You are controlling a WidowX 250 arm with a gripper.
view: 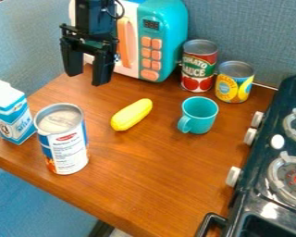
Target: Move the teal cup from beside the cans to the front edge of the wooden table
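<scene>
Well, at upper left, the black two-finger gripper [87,79], jaws apart, partly hides a blue-green-and-white toy microwave [170,39].

The arm [94,16] is black and boxy, with a thin dark cable [122,9] looping beside it. The black gripper [87,79] has a wide crossbar and two chunky, blunt-ended fingers [103,69] (small pale specks dot one edge).

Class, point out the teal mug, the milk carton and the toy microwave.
Teal mug [201,123]: camera view, outer wall.
Milk carton [13,120]: camera view, labelled side.
Toy microwave [151,34]: camera view, control panel.
</scene>
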